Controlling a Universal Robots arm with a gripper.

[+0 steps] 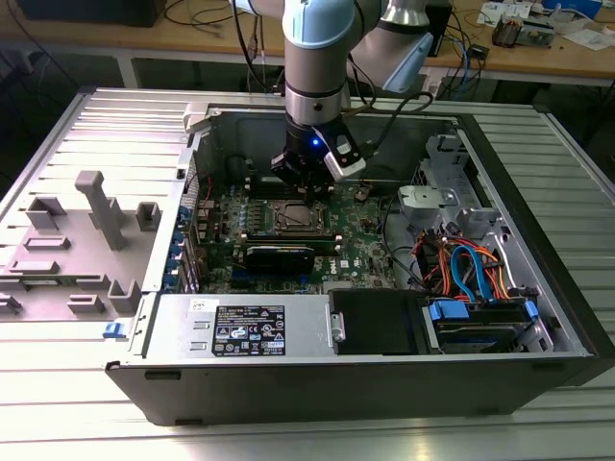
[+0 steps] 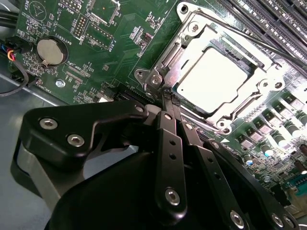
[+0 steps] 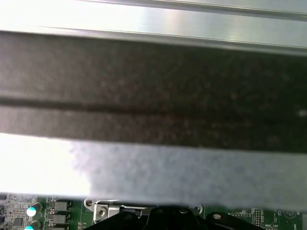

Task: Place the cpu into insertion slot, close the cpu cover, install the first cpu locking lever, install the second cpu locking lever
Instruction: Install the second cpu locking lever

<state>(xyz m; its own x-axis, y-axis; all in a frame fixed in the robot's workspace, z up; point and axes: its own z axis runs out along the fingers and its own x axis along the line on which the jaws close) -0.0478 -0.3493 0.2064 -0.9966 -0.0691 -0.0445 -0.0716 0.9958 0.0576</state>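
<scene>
The cpu (image 2: 213, 79) lies flat in the insertion slot (image 1: 293, 219) on the green board, its pale metal top showing through the window of the cpu cover (image 2: 184, 48), which lies down over it. A thin locking lever (image 2: 249, 37) runs along the socket's far side. In the exterior view my gripper (image 1: 306, 187) hangs just behind the socket. In the second wrist view its gripper tip (image 2: 169, 98) is shut, the black fingers (image 2: 165, 129) pressed together with nothing seen between them. The tip rests at the socket's near corner, by the cover's edge.
The board sits deep in an open computer case (image 1: 538, 317). Memory slots (image 2: 268, 19) and a coin battery (image 2: 50, 50) flank the socket. A power supply (image 1: 245, 327) and a drive bay with blue and orange cables (image 1: 471, 274) fill the front. A grey fixture (image 1: 86, 230) lies outside, on the exterior view's left.
</scene>
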